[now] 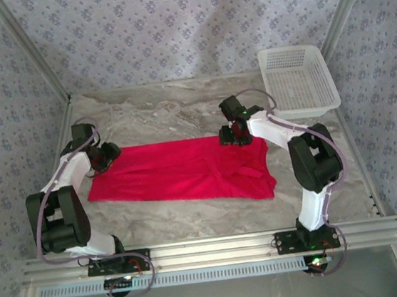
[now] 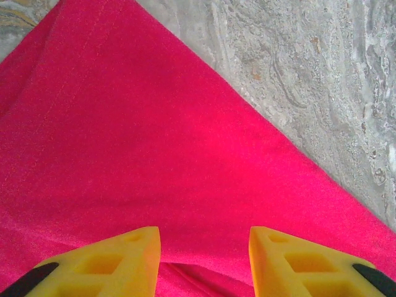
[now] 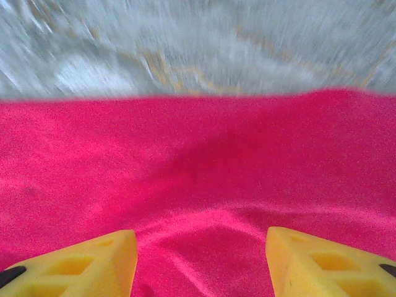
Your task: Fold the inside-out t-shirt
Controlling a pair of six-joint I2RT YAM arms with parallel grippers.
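While the inside-out t-shirt (image 1: 179, 168) lies spread across the marble-patterned bench (image 1: 180, 111), both arms reach to its far edge. The left hand (image 1: 105, 156) is at the shirt's far left corner, with the red cloth running away to its right. Its yellow fingers (image 2: 117, 260) stand a moderate width apart, clamping nothing, with smooth fabric directly beneath and ahead of them. A low ridge of cloth sits between the fingers, though whether they touch it cannot be told. In the left wrist view, bare bench shows past the shirt's straight hem to the right of that hand. The right hand (image 1: 234, 136) is low over the far edge toward the shirt's right end, its own fingers spread wide with nothing between them but the cloth below. Soft creases fan out under that hand, and the bench beyond the hem is blurred in the right wrist view. The shirt's bunched, rumpled end lies on the near right side of the right hand. A white mesh basket (image 1: 295, 84) rests beyond and to the right of the right hand, apart from the cloth.
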